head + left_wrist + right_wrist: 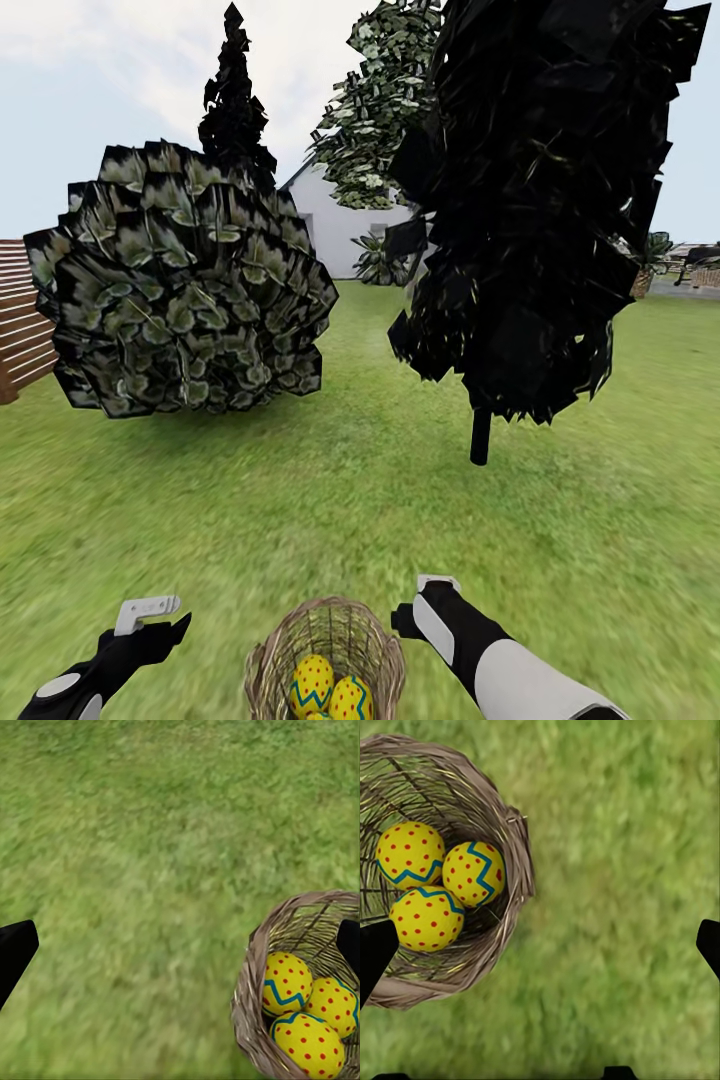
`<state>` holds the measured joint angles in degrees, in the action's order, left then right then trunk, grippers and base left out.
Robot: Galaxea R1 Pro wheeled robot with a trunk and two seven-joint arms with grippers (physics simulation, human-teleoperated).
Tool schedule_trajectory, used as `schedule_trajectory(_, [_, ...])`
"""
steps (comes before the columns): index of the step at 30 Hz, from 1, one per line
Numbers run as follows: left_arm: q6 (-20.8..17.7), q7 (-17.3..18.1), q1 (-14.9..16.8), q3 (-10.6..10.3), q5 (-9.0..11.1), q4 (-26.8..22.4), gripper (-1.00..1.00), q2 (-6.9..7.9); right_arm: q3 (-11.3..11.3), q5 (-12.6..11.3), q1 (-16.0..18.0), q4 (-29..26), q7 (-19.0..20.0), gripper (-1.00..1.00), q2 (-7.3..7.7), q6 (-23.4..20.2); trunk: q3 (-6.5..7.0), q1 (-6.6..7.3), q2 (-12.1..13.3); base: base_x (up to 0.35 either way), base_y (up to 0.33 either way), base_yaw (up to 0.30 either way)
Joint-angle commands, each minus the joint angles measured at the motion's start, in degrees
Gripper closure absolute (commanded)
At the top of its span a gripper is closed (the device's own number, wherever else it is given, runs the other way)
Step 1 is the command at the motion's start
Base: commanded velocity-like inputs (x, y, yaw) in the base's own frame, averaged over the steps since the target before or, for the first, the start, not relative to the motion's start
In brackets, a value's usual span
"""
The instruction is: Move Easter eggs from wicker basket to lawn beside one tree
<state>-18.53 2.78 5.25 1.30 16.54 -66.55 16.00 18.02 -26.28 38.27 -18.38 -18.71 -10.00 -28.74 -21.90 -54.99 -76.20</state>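
Most of the head view is taken up by lawn [330,500], mottled green and flat, running back to a white house [335,225]. Two large masses of foliage are seen on it: a round bush [180,290] with pale-blotched leaves at left, and a dark tree [540,200] with a thin black trunk at right. A further tree with pale-speckled foliage [385,100] is noted behind them; its trunk is hidden. A brown slat fence [22,330] is seen at the left edge.

The basket [325,625] is recorded on the grass at the bottom centre of the head view, between the two arms. Its braided rim and open weave are seen clearly in the right wrist view [514,862] and partly in the left wrist view [251,967].

All three eggs are found inside the basket, touching one another: first egg [409,855], second egg [474,873], third egg [427,918]. None is seen on the grass.

The left gripper [155,615] is held above grass just left of the basket, the right gripper [425,600] just right of it. Both are seen with fingers spread apart, holding nothing, each set of dark fingertips [375,952] at opposite edges of its wrist view.
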Motion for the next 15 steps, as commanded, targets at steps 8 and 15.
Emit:
schedule_trajectory(8, [-0.37,0.21,0.02,0.11,0.37,-0.07,-1.0,-0.01,0.34,-0.44,0.05,-0.06,-0.45,-1.0,0.0,-0.12,-1.51,-1.77,-3.27,0.0,0.0,0.0])
schedule_trajectory(15, [-0.37,0.21,0.02,0.11,0.34,-0.07,-1.0,-0.01,0.39,-0.44,0.05,-0.07,-0.45,-1.0,0.0,-0.09,-2.77,-3.3,-6.07,0.0,0.0,0.0])
